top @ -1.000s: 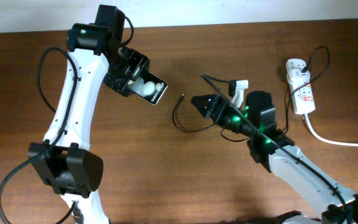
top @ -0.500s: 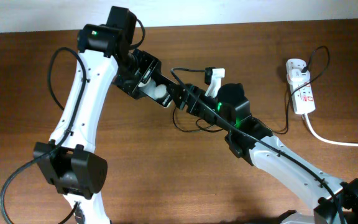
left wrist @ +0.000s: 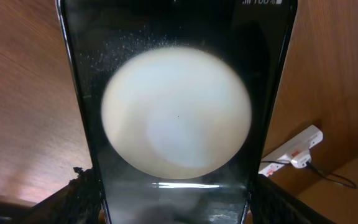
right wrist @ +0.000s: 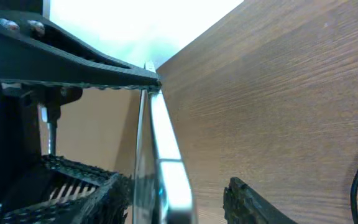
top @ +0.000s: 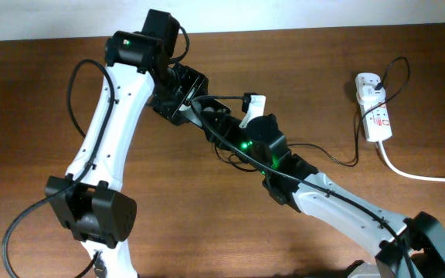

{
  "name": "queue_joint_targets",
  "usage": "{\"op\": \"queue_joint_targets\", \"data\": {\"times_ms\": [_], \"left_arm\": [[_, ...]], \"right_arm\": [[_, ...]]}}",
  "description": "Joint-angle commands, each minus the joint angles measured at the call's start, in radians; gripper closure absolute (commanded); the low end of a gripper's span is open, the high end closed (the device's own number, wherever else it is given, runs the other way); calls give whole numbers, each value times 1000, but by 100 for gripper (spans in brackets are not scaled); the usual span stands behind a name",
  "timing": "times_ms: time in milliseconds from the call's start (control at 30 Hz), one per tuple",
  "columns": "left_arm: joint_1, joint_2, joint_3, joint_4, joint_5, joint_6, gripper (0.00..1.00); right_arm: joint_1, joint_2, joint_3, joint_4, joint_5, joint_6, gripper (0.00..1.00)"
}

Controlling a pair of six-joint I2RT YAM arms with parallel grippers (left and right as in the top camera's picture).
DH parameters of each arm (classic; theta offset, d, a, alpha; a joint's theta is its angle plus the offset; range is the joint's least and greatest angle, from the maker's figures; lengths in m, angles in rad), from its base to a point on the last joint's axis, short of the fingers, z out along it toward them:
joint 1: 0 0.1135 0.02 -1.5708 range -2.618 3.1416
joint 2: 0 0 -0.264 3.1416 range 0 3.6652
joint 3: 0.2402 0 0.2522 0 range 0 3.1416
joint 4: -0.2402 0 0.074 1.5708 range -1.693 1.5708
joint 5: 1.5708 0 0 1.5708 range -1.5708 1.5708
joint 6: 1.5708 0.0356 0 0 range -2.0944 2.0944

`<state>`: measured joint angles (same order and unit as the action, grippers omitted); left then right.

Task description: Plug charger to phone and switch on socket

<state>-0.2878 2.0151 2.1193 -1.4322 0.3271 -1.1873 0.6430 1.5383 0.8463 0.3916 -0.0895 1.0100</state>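
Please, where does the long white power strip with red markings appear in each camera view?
Overhead: the long white power strip, far right, upper part.
Left wrist: lower right, right of the slim black phone.
Right wrist: not in it.
Shared landmark: the brown wooden table.

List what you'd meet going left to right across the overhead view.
In order: left arm's base → left gripper, holding the phone → right arm's wrist → charger cable → socket → thick white cord.
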Motion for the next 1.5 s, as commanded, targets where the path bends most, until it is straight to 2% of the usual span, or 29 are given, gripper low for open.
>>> {"op": "queue_joint_targets", "data": {"times_ms": [0,200,633,867,1033,1300,1367,1467], "left_arm": [[0,-40,23,-5,29,-13,100],[0,-40,23,-11,29,-13,100],[0,-40,23,-12,29,-13,100],[0,-40,23,-13,29,-13,100],[0,-40,23,-13,29,-13,100],[0,-40,23,-13,29,-13,85],[0,-40,23,-13,29,-13,75],[0,-40,23,-13,28,-12,70]], "right_arm": [[5,21,21,46,23,-10,47],[5,35,22,73,15,-10,57],[5,41,22,103,-8,-6,69],[5,41,22,150,-8,-6,83],[5,41,22,152,-16,-6,88],[5,41,22,155,-15,-6,95],[5,41,22,155,-15,-6,95],[2,41,22,145,-14,-7,96]]}}
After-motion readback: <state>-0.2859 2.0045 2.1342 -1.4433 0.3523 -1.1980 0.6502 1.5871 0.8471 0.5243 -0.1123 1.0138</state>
